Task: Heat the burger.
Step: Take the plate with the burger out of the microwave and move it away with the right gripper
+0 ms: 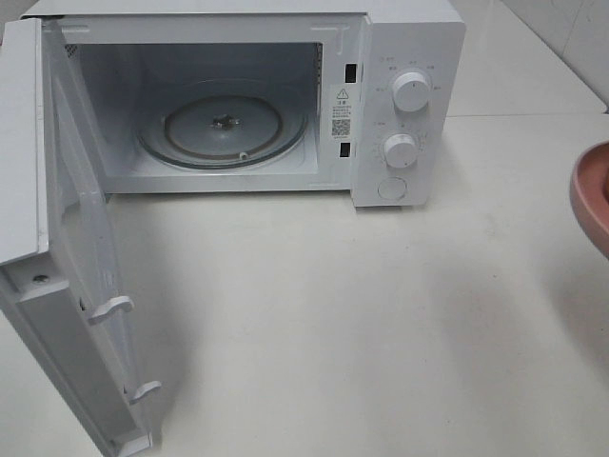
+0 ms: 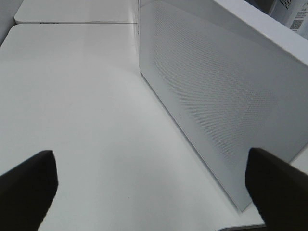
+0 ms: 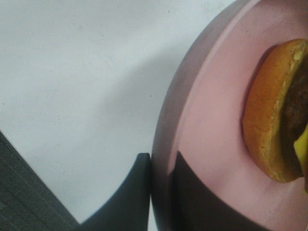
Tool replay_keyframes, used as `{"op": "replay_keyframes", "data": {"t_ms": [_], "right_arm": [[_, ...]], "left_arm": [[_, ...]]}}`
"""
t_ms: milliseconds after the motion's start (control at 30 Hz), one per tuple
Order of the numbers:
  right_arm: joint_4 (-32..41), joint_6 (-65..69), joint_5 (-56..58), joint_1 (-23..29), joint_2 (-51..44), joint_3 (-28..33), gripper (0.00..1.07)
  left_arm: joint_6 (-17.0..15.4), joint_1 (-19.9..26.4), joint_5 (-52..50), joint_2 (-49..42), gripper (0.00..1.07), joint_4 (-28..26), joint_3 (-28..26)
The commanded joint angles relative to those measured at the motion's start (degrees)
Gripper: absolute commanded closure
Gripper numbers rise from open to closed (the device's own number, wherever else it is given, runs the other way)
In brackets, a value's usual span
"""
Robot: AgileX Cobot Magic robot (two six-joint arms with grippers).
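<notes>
Burger (image 3: pixel 276 110) sat on pink plate (image 3: pixel 216 144), bun, patty and cheese edge showing. Right claw (image 3: pixel 161 192) pinched plate rim, one finger each side. Plate well right of microwave (image 1: pixel 285 105), seen at exterior view's edge. Microwave door (image 1: pixel 67 276) swung wide, glass turntable (image 1: pixel 224 124) bare inside. Left claw (image 2: pixel 151 187) spread, empty, over worktop (image 2: pixel 86 120) beside door.
</notes>
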Motion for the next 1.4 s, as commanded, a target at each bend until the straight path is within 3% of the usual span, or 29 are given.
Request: {"op": "replay_keyframes", "data": {"t_ms": [33,333,767,1400], "right_arm": [[-5.4,5.0,3.2,0.1,-0.7,-0.3,1.06],[-5.4,14.3,9.7,0.1,-0.7,-0.3,1.06],[-6.0,22.6,9.9,0.1,-0.2,-0.3,1.07],[-6.9,42.9,9.9,0.1,16.0,-0.3,1.07]], "left_arm": [[-0.3,0.0,-0.7,-1.0,0.09,-0.3,0.1],[-0.3,0.0,-0.7,-1.0,0.09,-0.3,0.1],[-0.3,0.0,-0.7,-1.0,0.09,-0.3,0.1],[-0.3,0.0,-0.7,-1.0,0.09,-0.3,0.1]]}}
